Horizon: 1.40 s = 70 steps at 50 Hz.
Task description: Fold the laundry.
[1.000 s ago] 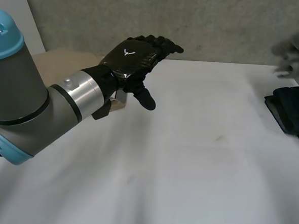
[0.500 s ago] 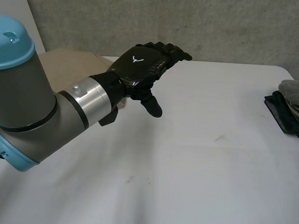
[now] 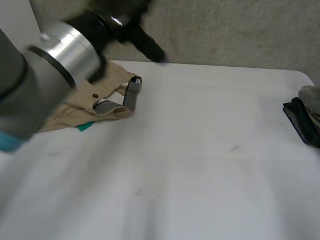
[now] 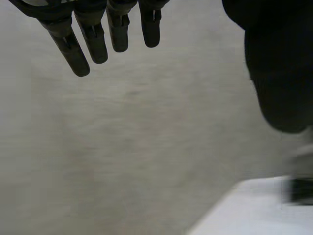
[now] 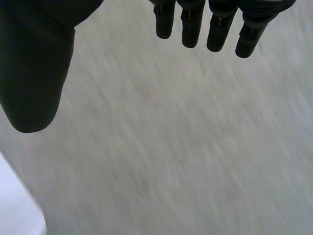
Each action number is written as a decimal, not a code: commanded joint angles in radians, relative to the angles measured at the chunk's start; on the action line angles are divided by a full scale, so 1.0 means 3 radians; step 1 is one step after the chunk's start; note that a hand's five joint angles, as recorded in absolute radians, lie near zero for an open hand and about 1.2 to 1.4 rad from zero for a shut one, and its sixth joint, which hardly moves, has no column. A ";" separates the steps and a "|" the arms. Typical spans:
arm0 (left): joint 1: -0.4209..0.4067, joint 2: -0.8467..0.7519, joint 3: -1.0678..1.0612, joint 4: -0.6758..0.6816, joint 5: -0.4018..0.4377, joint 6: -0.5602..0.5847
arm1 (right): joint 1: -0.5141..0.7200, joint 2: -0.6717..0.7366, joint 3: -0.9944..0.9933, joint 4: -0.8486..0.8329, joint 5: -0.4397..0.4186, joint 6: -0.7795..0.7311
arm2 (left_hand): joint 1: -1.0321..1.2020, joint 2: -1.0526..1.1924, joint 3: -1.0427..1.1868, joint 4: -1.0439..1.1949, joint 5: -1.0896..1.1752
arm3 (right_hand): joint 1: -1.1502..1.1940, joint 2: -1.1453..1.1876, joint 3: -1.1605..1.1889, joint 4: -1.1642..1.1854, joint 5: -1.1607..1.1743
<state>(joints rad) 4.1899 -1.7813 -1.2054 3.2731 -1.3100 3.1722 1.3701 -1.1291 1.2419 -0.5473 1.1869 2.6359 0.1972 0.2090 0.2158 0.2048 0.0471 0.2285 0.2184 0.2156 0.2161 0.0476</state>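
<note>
A crumpled tan cloth garment (image 3: 76,110) with a grey strap (image 3: 132,91) lies at the far left of the white tabletop (image 3: 200,171), partly under the left arm. At the right edge, a grey cloth (image 3: 318,102) tops a dark folded stack (image 3: 311,129). The left robot hand (image 4: 95,41) and right robot hand (image 5: 190,24) are wide, fingers straight, holding nothing.

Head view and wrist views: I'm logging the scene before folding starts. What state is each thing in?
White table: bare across its middle.
Beige cloth garment with grey straps: crumpled, unfolded, at the table's far left, partly behind the left arm.
Stack of dark and grey cloths: piled at the table's right edge.
Left hand: open, fingers straight, holding nothing.
Right hand: open, fingers straight, holding nothing.
</note>
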 commanded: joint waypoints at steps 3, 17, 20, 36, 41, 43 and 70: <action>0.1327 -0.0560 0.0132 0.0083 -0.0282 0.0281 | 0.0903 -0.0501 0.1442 -0.0599 -0.0714 0.0029 | 0.0055 0.0015 -0.0008 0.0029 -0.0027 | -0.0180 -0.0146 -0.0137 -0.0139 -0.0159; 0.1818 -0.2151 0.0566 0.0415 0.0337 0.1314 | 0.0945 -0.0475 0.1914 -0.0180 -0.0699 -0.0083 | 0.0327 0.0288 0.0265 0.0302 0.0246 | -0.0180 -0.0146 -0.0137 -0.0139 -0.0159; 0.1788 -0.2381 0.0755 0.0436 0.0363 0.1314 | 0.0945 -0.0470 0.1950 -0.0052 -0.0699 -0.0140 | 0.1149 0.1109 0.1086 0.1123 0.1067 | -0.0180 -0.0146 -0.0137 -0.0139 -0.0159; 0.0980 -0.1365 0.0209 0.0600 0.0158 0.0886 | 0.0674 -0.0725 0.2038 0.0193 -0.0577 -0.0145 | 0.3997 0.3958 0.3935 0.3972 0.3916 | -0.0180 -0.0146 -0.0137 -0.0139 -0.0159; 0.0307 -0.0731 -0.0154 0.0676 0.0158 0.0308 | 0.0648 -0.0894 0.1966 0.0326 -0.0403 -0.0099 | 0.3997 0.3958 0.3935 0.3972 0.3916 | -0.0180 -0.0146 -0.0137 -0.0139 -0.0159; 0.0096 -0.0613 -0.0241 0.0676 0.0153 0.0180 | 0.0648 -0.0961 0.1945 0.0357 -0.0311 -0.0063 | 0.3997 0.3958 0.3935 0.3972 0.3916 | -0.0180 -0.0146 -0.0137 -0.0139 -0.0159; 0.0406 -0.0914 -0.0456 0.0211 -0.0568 0.0844 | 0.0689 -0.0879 0.1945 0.0428 -0.0265 0.0039 | 0.0279 0.0240 0.0217 0.0254 0.0198 | -0.0180 -0.0146 -0.0137 -0.0139 -0.0159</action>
<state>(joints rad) 4.1055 -2.0359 -1.3426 3.3286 -1.4432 3.3422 1.5746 -1.4086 1.8237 -0.4197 1.1097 2.6515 0.3063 0.2943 0.2976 0.2892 0.1035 0.2285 0.2184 0.2156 0.2161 0.0476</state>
